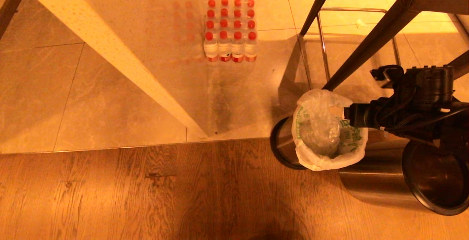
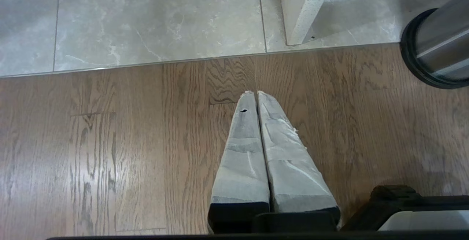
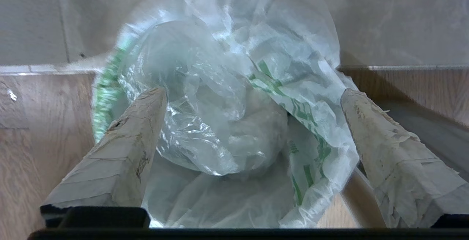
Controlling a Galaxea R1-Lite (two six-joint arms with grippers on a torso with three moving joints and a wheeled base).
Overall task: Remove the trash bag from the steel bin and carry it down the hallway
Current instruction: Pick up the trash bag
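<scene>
The trash bag, thin white plastic with green print, lines the steel bin with its rim folded over the bin's edge. Crumpled clear plastic lies inside it. My right arm reaches in from the right, just above the bag's right side. In the right wrist view my right gripper is open, its taped fingers straddling the bag's mouth with nothing pinched between them. My left gripper is shut and empty, parked over the wood floor, with the steel bin off to one side.
A second, larger steel bin stands right beside the first. Dark table legs and a chrome frame rise behind them. A pack of red-capped bottles sits on the grey tiles by a white wall corner.
</scene>
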